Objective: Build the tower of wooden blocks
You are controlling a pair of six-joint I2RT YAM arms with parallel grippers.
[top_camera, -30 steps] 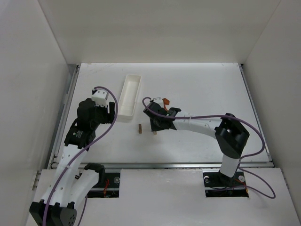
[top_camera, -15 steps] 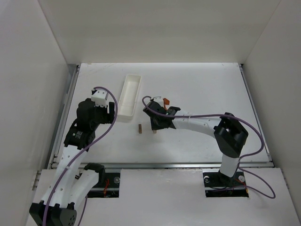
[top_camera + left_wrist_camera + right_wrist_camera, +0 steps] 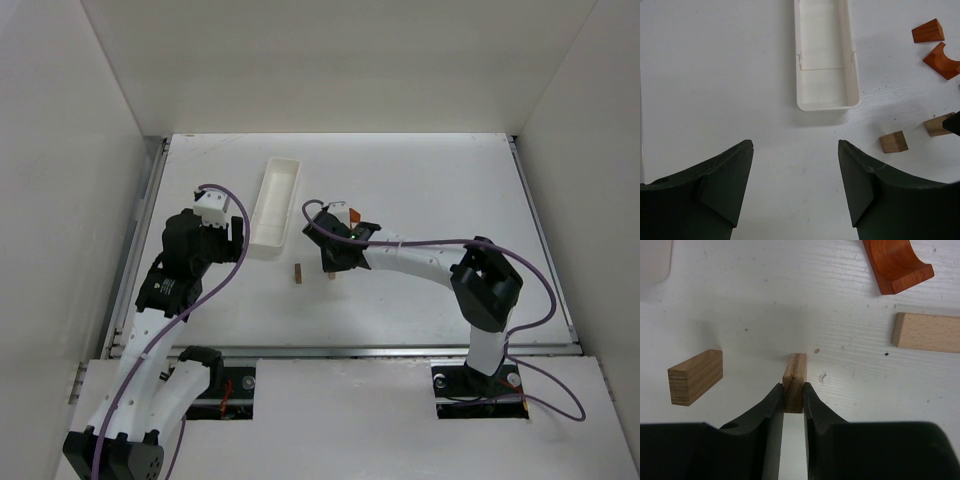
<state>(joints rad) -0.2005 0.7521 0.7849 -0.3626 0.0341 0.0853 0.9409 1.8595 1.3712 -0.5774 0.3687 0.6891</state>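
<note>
Gripping a small light tan wooden block edge-on, the right gripper stands clenched on it at the white table, the block's long axis running straight out from the jaws. The wood block tower is unbuilt: a twin tan block lies just left, with a pale wooden crossbar and an orange-red arched piece to the right. The left gripper hangs released near the long white tray, farther off.

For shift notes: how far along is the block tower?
Nothing is stacked yet. The right hand is shut on one tan block; left to place: the second tan block, long tan block and orange arch piece, all loose. The left hand is open.
</note>
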